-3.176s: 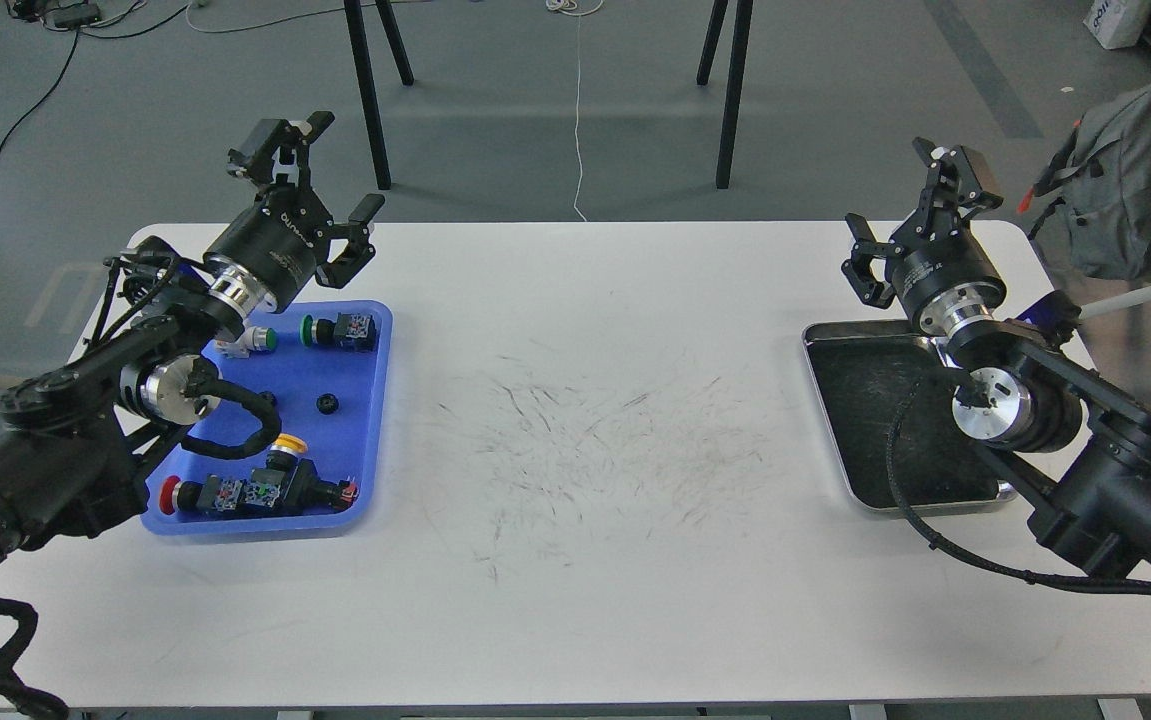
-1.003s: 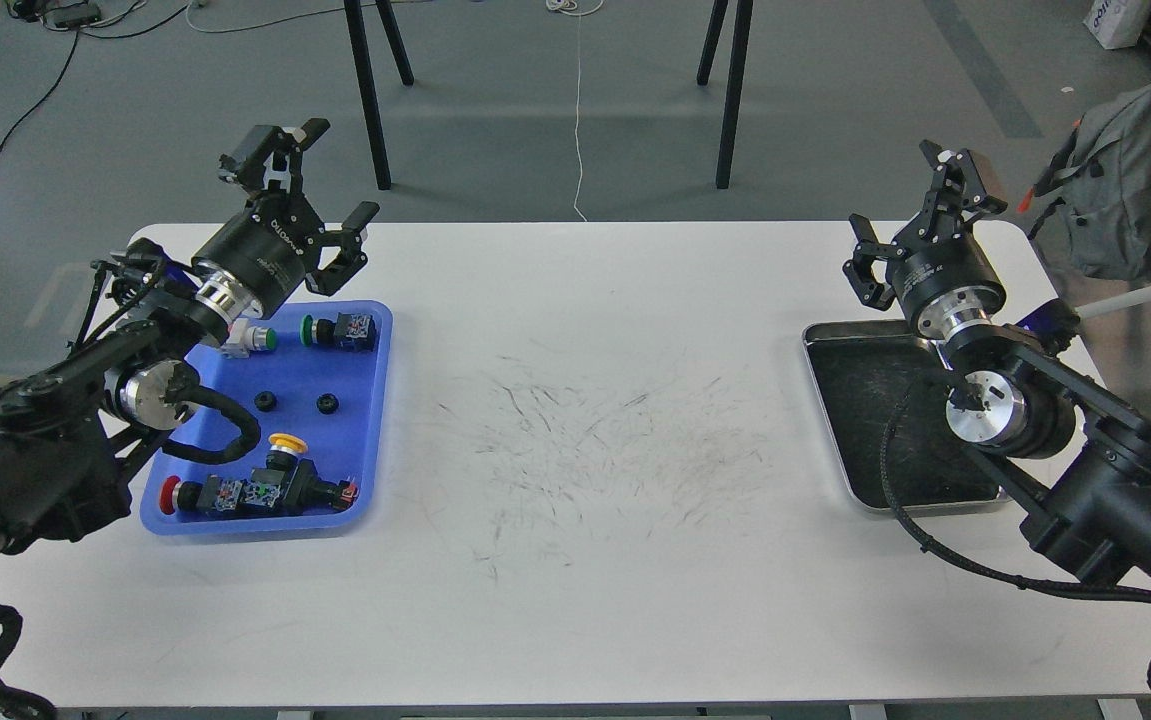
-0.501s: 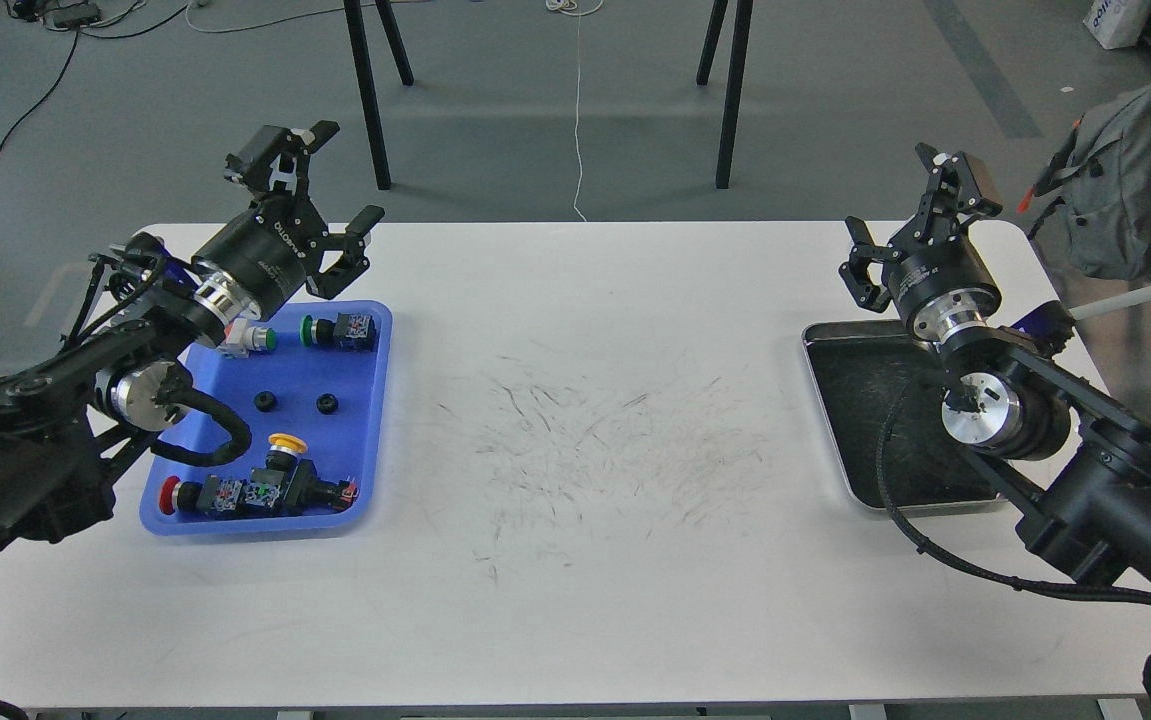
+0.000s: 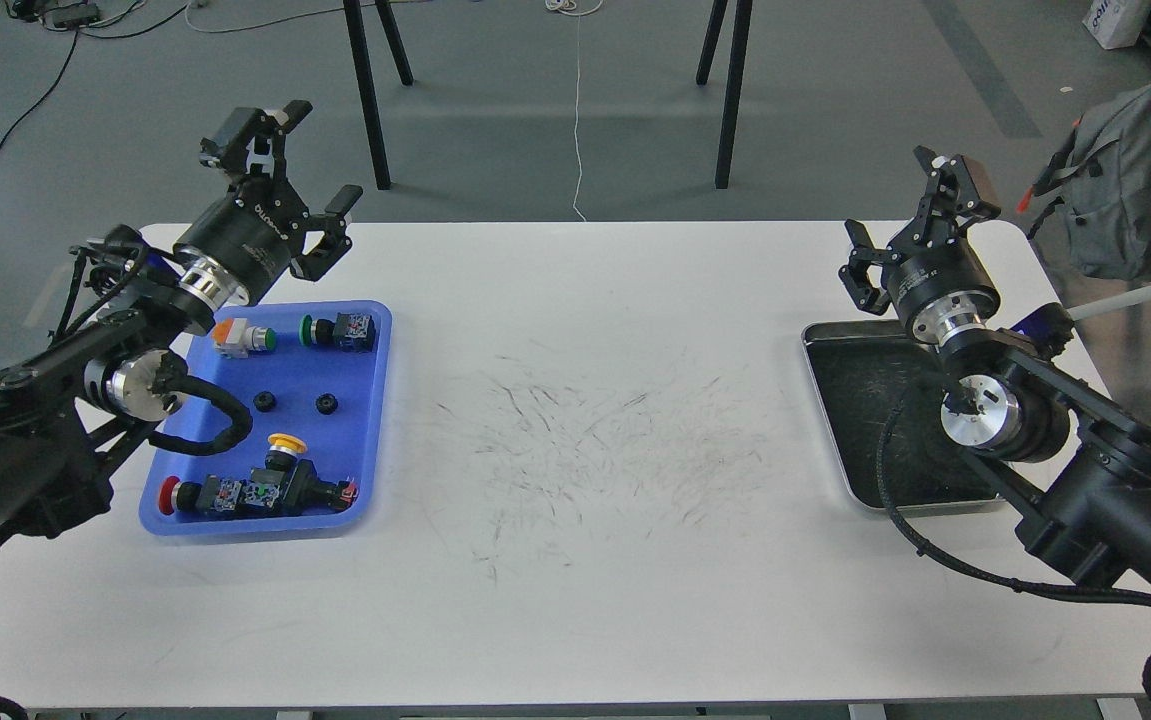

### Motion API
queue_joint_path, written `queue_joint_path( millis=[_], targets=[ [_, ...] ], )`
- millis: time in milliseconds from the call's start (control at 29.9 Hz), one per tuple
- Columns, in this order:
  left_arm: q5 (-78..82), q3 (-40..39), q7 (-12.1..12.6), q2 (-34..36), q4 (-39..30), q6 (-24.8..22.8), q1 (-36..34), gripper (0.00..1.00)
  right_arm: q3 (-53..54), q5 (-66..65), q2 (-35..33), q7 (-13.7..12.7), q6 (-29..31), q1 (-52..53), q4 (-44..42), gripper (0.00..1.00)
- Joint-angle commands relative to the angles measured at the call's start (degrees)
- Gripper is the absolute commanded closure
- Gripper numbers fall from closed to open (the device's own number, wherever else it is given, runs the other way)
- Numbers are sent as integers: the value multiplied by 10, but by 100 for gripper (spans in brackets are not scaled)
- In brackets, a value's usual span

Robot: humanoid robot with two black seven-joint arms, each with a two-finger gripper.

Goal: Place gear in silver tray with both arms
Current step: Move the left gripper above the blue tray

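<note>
Two small black gears [image 4: 263, 401] [image 4: 327, 403] lie side by side in the middle of the blue tray [image 4: 375, 400] on the left of the table. My left gripper [image 4: 318, 156] hangs open and empty above that tray's far edge, well above the gears. The silver tray [image 4: 860, 420], with nothing showing in its visible part, sits on the right, its right half covered by my right arm. Over its far edge my right gripper [image 4: 905, 198] stands open, holding nothing.
The blue tray also holds several push-button switches: an orange-and-white one [image 4: 240, 336], a green one [image 4: 337, 329], a yellow one [image 4: 287, 447] and a red one [image 4: 197, 494]. The white table [image 4: 585, 450] is scuffed in the middle. Chair legs stand beyond the far edge.
</note>
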Motion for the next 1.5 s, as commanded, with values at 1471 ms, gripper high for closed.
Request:
queue_joint_path(
  millis=[1471],
  targets=[
    [149,154,0,182,-232,78,-27,0,3,0,1,2,-4,-13,4,1]
  ],
)
